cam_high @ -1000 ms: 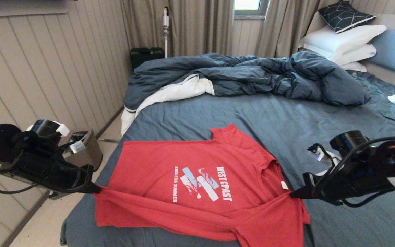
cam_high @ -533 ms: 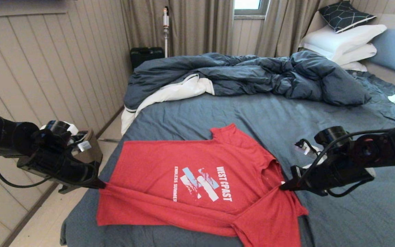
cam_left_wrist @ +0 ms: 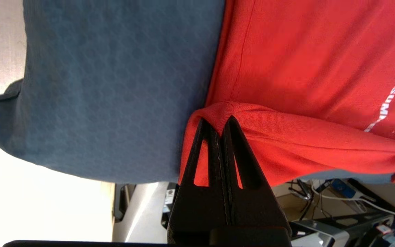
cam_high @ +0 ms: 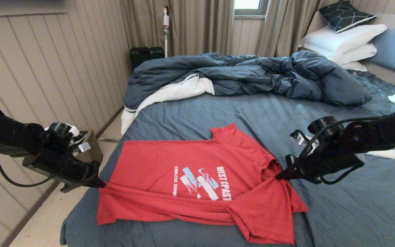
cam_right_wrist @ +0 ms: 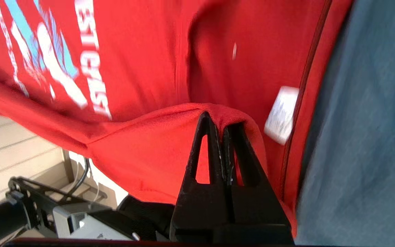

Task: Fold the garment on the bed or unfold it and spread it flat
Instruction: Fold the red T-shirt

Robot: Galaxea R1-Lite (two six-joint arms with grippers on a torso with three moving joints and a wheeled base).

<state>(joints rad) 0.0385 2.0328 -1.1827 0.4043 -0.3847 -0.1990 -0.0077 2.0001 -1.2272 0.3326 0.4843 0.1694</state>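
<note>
A red shirt (cam_high: 197, 185) lies chest-up across the near end of the bed (cam_high: 252, 116), its print reading sideways, while two black grippers pinch it from either side. The left gripper (cam_high: 102, 184), fingers pressed together, grips a bunch of cloth at the hem edge near the bed's left side (cam_left_wrist: 223, 118). The right gripper (cam_high: 279, 177), likewise clamped tight, holds a fold by the collar, beside the white neck label (cam_right_wrist: 281, 115). Between them the near strip of the shirt is folded up over the lower part of the print, one sleeve splayed toward the foot. A rumpled duvet (cam_high: 245, 75) sits well beyond, below white pillows (cam_high: 341, 43).
</note>
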